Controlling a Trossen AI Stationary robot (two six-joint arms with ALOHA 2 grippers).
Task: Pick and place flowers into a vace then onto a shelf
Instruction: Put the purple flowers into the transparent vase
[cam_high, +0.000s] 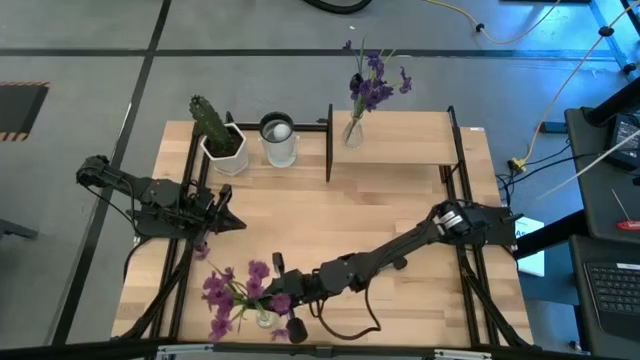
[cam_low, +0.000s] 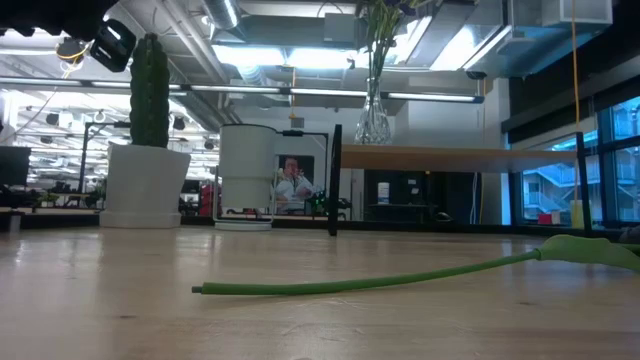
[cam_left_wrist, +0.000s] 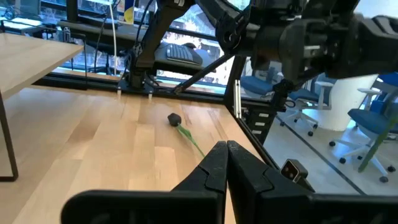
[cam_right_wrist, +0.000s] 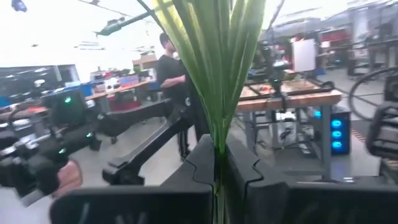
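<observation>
The pinker flowers (cam_high: 232, 292) are at the table's near left, with a small clear glass thing (cam_high: 263, 318) beside them. My right gripper (cam_high: 278, 298) reaches across from the right and is shut on their green stems (cam_right_wrist: 217, 74). The darker violet flowers (cam_high: 373, 85) stand with their stems in a glass vase (cam_high: 352, 132) on the shelf (cam_high: 400, 140) at the far right. They also show in the low view (cam_low: 372, 110). My left gripper (cam_high: 228, 222) is shut and empty at the table's left, and its shut fingers show in its wrist view (cam_left_wrist: 227, 163). My right gripper pinches the bunch's green stems and leaves (cam_right_wrist: 217, 155) between its two fingers. It comes high from the table's right, with the blooms beyond the fingertips toward the near left corner. The bunch is held up off the table.
A green cactus in a white pot (cam_high: 215, 138) and a white cylinder (cam_high: 279, 140) stand at the far left, beside the shelf's black posts (cam_high: 329, 140). A loose green stem (cam_low: 370, 283) lies flat on the tabletop, and it also shows in the left wrist view (cam_left_wrist: 186, 134). A person stands in the room beyond (cam_right_wrist: 174, 68).
</observation>
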